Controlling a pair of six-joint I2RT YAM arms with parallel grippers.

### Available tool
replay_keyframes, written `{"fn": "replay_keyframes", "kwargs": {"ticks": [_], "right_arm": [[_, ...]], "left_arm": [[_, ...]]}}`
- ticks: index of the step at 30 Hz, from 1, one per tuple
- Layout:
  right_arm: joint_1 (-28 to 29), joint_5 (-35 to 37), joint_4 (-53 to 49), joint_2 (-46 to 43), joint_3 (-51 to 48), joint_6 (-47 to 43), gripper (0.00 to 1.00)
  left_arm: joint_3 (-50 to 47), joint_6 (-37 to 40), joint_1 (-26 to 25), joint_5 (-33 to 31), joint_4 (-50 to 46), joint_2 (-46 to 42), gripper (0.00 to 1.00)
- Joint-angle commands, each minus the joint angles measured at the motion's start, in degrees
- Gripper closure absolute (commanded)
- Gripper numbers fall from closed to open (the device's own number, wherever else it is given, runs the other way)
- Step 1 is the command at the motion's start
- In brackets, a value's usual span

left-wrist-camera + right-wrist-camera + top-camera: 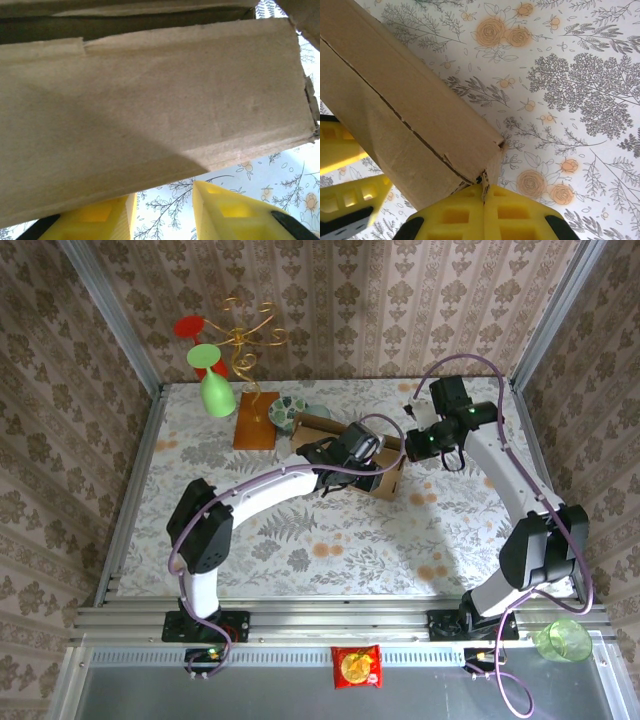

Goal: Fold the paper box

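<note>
The paper box [386,482], plain brown cardboard, lies on the flowered table at centre back. My left gripper [350,450] hovers at its front side. In the left wrist view a broad flap of the box [150,100] spans the frame just past my left gripper [163,192], which is open, with tablecloth showing between the yellow fingers. My right gripper [408,443] is at the box's right end. In the right wrist view it [483,187] is shut on a thin torn cardboard edge at a corner of the box [410,100]. The left arm's yellow fingers [340,145] show beside the box.
A wooden slab [255,421] with a gold wire stand [245,335] sits at the back left, with a green glass [215,390], a red glass [190,327] and a patterned dish [292,410]. A green cup [562,640] and a snack packet [356,665] lie on the near ledge.
</note>
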Motion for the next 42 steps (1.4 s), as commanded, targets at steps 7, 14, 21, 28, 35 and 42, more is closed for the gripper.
{"fn": "replay_keyframes", "kwargs": {"ticks": [7, 14, 21, 28, 35, 42], "right_arm": [[0.7, -4.7, -1.0, 2.3, 3.6, 6.2, 1.0], [0.8, -6.1, 0.2, 3.7, 4.3, 9.6, 1.0], [1.2, -6.8, 1.5, 5.6, 5.5, 13.1, 1.0], [1.6, -7.3, 1.8, 7.7, 7.6, 17.4, 1.0], [2.4, -6.3, 2.7, 8.9, 8.0, 22.2, 1.0], [3.4, -4.3, 4.4, 9.6, 8.5, 26.9, 1.0]], "left_arm": [[3.6, 0.5, 1.5, 1.8, 2.1, 2.9, 0.65], [4.9, 0.1, 3.0, 2.8, 2.6, 4.5, 0.66], [6.2, 0.1, 4.0, 4.1, 2.9, 5.7, 0.66], [7.4, 0.2, 4.4, 5.0, 2.8, 6.9, 0.66], [7.7, 0.2, 4.8, 5.5, 3.0, 7.3, 0.66], [7.4, 0.1, 5.7, 6.1, 3.2, 7.4, 0.67]]}}
